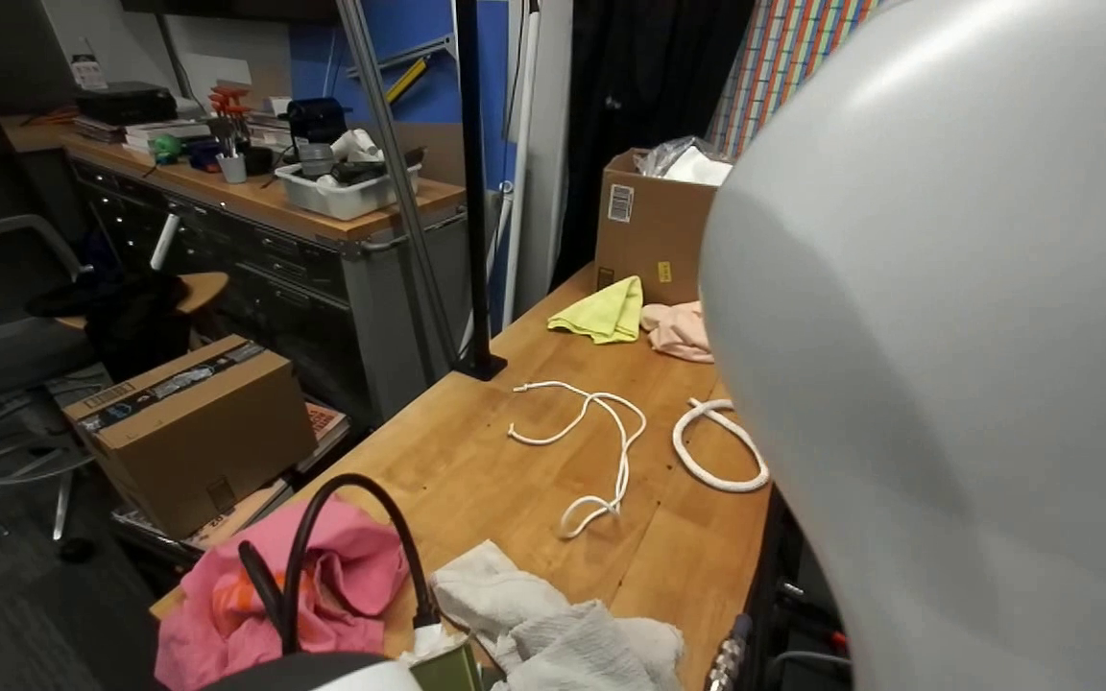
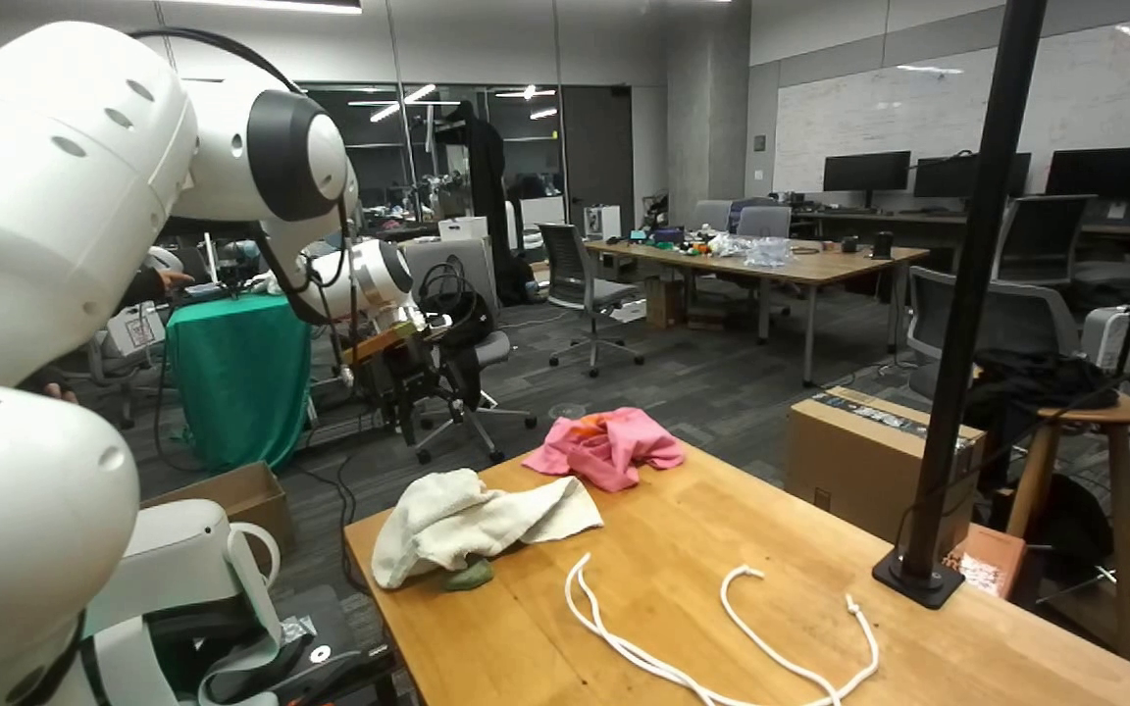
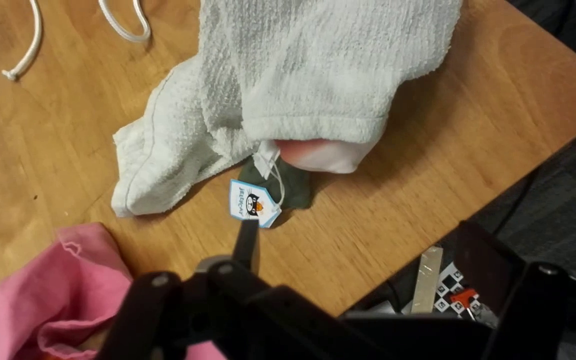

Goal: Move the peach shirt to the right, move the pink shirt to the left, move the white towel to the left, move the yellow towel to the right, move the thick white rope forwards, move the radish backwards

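Observation:
My gripper is open and empty above the table edge; it also shows in an exterior view. The crumpled white towel lies just ahead of it, also in both exterior views. The pink-and-white radish pokes from under the towel, mostly hidden, with dark green leaves and a tag. The pink shirt lies beside the towel, at the table's end. The yellow towel, the partly hidden peach shirt and the looped thick white rope show in an exterior view.
A thin white rope lies mid-table. A black pole stands at the table's side. A cardboard box stands behind the yellow towel. The wooden table ends near the white towel. My arm blocks part of an exterior view.

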`<state>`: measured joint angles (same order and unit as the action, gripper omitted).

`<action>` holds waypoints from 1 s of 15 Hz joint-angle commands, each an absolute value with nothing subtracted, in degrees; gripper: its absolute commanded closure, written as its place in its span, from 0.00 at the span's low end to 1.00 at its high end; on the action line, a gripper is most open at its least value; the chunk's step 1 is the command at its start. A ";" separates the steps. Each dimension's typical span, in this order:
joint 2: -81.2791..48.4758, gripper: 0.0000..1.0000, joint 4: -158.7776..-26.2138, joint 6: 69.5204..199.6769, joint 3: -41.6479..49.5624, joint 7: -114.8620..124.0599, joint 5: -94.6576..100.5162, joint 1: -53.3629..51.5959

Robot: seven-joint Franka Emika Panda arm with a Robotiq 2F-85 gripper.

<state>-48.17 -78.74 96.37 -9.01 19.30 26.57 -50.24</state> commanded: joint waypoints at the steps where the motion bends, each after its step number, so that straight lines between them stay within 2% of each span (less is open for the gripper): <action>1: -52.27 0.00 -72.26 91.38 -6.79 16.42 26.69 -52.32; 15: -58.99 0.00 -65.87 85.77 -3.32 12.24 27.39 -52.69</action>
<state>-57.02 -69.50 88.84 -4.58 13.98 26.63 -51.85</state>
